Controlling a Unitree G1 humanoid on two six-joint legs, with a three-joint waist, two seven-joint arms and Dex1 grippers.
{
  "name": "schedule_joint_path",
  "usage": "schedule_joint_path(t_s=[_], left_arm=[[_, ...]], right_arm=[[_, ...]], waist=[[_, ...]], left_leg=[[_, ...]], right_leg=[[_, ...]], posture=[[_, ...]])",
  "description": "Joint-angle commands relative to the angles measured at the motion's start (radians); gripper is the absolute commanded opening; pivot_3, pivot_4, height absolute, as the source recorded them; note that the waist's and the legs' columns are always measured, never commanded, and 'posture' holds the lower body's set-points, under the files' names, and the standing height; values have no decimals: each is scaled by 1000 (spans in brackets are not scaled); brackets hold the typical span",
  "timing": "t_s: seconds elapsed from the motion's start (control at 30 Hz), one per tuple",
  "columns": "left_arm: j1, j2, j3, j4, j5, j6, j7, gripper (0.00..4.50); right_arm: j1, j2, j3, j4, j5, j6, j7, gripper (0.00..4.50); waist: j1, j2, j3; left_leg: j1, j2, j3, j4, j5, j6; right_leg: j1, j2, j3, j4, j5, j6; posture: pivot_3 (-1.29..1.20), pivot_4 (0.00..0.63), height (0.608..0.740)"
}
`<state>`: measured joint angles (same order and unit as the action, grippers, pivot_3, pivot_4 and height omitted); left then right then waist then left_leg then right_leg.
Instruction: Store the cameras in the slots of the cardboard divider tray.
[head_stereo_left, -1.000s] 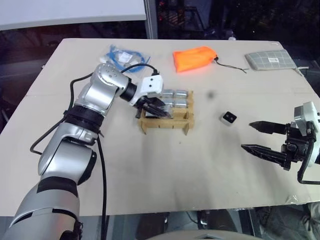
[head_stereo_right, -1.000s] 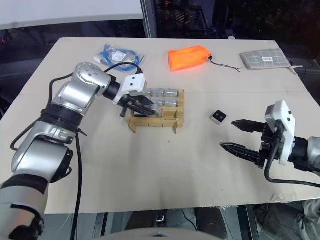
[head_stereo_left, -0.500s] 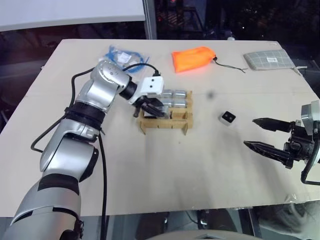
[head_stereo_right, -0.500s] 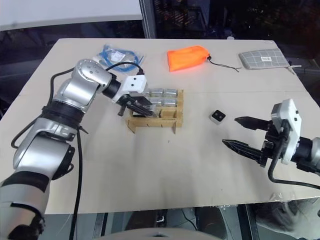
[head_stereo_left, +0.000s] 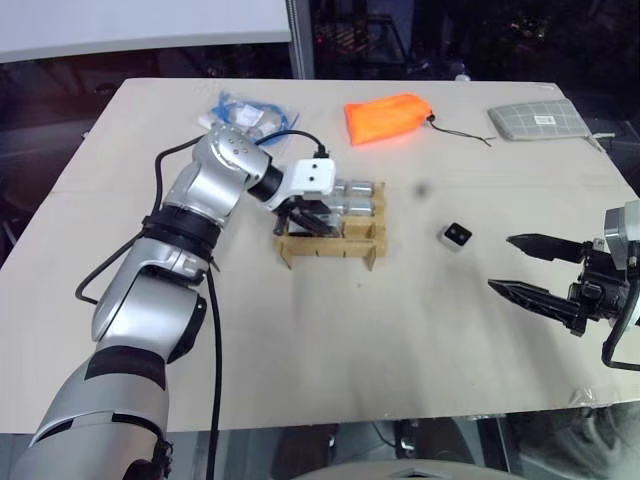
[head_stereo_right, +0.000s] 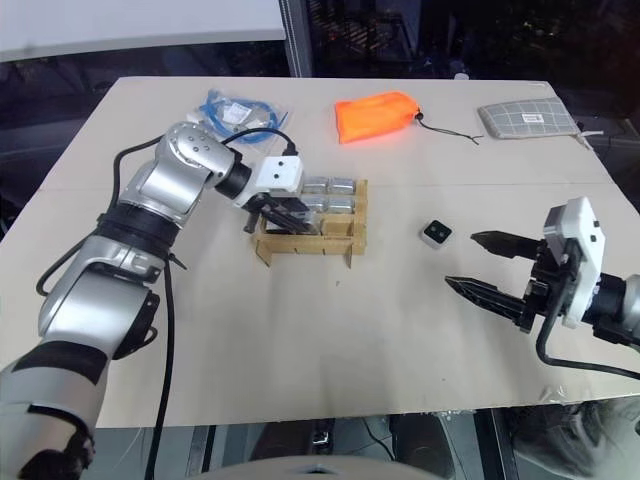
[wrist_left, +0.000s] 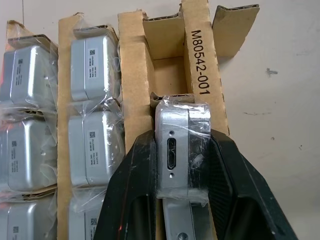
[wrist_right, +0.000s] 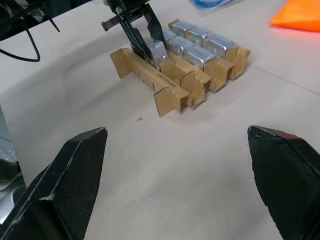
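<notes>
Pinching a plastic-wrapped camera (wrist_left: 181, 145) over the cardboard divider tray (head_stereo_left: 331, 245) mid-table, the left gripper (wrist_left: 182, 185) holds it at a front-row slot; another camera (head_stereo_left: 458, 236) lies toward the right edge, near the right gripper (head_stereo_left: 530, 268), fingers spread

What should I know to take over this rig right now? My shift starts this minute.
Left claw: shut on a wrapped camera, holding it at a slot in the front row of the cardboard divider tray.
Right claw: open, holding nothing, hovering over the table's right side.
Done: the two back rows of the tray hold wrapped cameras.
Left: seat and release the held camera. One loose camera lies on the table between the tray and the right claw. The front-row slot beyond the held camera looks empty; another camera shows in that row, on the held one's other side.
</notes>
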<state>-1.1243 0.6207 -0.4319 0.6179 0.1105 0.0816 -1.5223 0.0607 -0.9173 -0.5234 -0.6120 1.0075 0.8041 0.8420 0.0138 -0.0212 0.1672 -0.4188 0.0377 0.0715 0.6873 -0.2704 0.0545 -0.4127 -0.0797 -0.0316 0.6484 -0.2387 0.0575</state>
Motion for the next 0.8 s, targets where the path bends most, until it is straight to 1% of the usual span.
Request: schedule_joint_path(t_s=[0.03,0.07,0.1,0.13,0.23,0.33,0.47,0.5,0.57,0.6,0.7,0.73,0.8], left_arm=[[-5,9,6,0,21,-34,-1,1798],[-4,7,12,-2,20,-32,3,1980],[-4,4,17,-3,20,-33,9,2586],[-3,0,23,-4,18,-29,14,3090],[-10,-24,48,4,9,7,58,4450],[-20,-31,57,10,6,19,65,4450],[-55,-67,139,2,-74,85,81,4450],[-64,-78,170,-13,-115,118,70,4450],[-64,-95,260,-101,-261,239,17,4450],[-58,-98,289,-137,-311,281,-3,4450],[16,-38,350,-296,-472,474,-79,4450],[47,-15,362,-344,-505,512,-89,4450],[132,24,398,-441,-556,521,-87,4450]], right_arm=[[1,3,-15,-22,6,-22,-6,4500],[1,3,-14,-22,6,-23,-6,4500],[1,3,-14,-22,5,-24,-6,4500],[1,4,-14,-21,5,-25,-6,4500],[0,2,-10,-18,1,-27,-3,4500],[-4,1,-6,-14,-1,-29,-1,4500],[-1,1,-5,-8,-16,-36,0,4500],[-1,4,0,-5,-26,-39,-4,4500],[-4,18,21,4,-66,-56,-28,4500],[-5,22,30,7,-82,-64,-37,4500],[-36,65,107,41,-173,-118,-79,4500],[-46,79,137,58,-213,-142,-90,4500],[-67,106,196,103,-278,-180,-101,4500]], waist=[[0,0,0],[0,0,0],[0,0,0],[0,0,0],[2,0,0],[7,0,0],[4,0,0],[3,0,0],[1,-1,0],[-1,-1,1],[-12,-1,0],[-18,1,0],[-30,2,0]], left_leg=[[0,0,0,0,0,0],[0,0,0,0,0,0],[0,0,0,0,0,0],[0,0,0,0,0,0],[0,0,0,0,0,0],[0,0,-1,2,0,0],[0,0,-1,5,0,1],[0,0,-1,6,0,1],[0,0,-1,6,-1,1],[0,0,-1,7,-1,1],[0,0,0,7,1,-2],[0,1,0,7,2,-3],[3,1,1,6,2,-3]], right_leg=[[0,0,0,0,0,0],[0,0,0,0,0,0],[0,0,0,0,0,0],[0,0,0,0,0,0],[0,0,0,0,0,0],[0,-1,-1,2,0,0],[0,-1,-1,7,0,0],[0,-1,-1,7,0,0],[0,-1,0,8,0,0],[0,-1,0,8,0,0],[0,-1,1,8,0,0],[0,0,2,8,0,0],[0,0,4,10,0,0]], posture=[[0,150,740],[0,150,740],[0,150,740],[0,150,740],[0,150,740],[0,150,740],[0,150,740],[0,150,740],[0,150,740],[0,150,740],[0,150,740],[0,150,740],[0,150,740]])
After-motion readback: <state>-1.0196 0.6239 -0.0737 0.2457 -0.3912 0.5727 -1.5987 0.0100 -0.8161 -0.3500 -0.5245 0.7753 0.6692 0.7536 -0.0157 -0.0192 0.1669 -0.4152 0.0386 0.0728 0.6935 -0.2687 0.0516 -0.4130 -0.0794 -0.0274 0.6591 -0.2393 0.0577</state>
